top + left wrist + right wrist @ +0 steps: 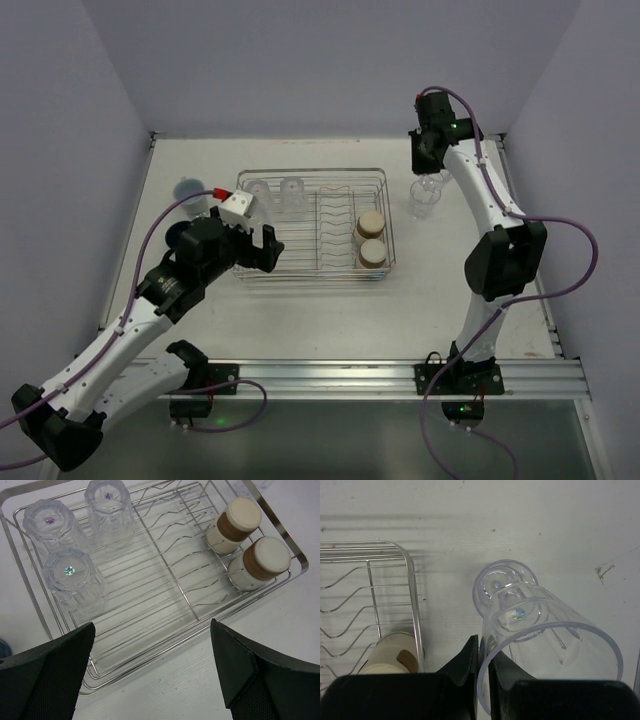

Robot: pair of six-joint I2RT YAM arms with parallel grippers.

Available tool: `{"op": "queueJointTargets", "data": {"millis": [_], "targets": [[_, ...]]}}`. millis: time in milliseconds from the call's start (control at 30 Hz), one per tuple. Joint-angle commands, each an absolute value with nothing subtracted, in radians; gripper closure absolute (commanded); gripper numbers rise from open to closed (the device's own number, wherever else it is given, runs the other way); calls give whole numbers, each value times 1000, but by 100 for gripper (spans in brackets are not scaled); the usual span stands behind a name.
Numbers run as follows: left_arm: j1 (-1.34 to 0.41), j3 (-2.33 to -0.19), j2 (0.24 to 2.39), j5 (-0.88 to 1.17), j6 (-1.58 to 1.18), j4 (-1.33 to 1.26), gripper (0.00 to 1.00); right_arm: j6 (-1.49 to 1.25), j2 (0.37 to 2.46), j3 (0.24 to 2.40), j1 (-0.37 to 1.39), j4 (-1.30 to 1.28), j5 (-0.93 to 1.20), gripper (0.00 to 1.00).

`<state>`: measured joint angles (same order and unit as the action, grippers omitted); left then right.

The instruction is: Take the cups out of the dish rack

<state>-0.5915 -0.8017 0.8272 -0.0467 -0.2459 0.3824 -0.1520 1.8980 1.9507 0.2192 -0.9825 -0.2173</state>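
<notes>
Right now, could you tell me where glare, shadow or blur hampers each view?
Top view: even light, but the far-right clear cup nearly vanishes against white. Left wrist: sharp, small glints on the upturned cups. Right wrist: sharp; the rack throws striped shadows, the held cup shows one glint.

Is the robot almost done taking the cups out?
About halfway, I'd guess. Done: a dark blue cup sits on the table left of the dish rack. In hand: the right claw pinches the rim of a clear cup outside the rack, by another clear one. Left: three clear tumblers and two tan cups are in the rack, with the open left claw hovering over it.
</notes>
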Motion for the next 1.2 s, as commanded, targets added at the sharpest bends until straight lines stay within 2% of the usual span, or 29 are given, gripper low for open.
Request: {"op": "queueJointTargets", "data": {"millis": [0, 1067, 1167], "targets": [[-588, -788, 787, -15, -218, 350, 0, -98, 1934, 2006, 215, -1020, -196, 100], [-546, -781, 836, -26, -221, 351, 0, -71, 2074, 1988, 189, -937, -144, 100], [-543, -782, 847, -29, -222, 351, 0, -69, 2072, 1982, 184, -934, -149, 94]]}}
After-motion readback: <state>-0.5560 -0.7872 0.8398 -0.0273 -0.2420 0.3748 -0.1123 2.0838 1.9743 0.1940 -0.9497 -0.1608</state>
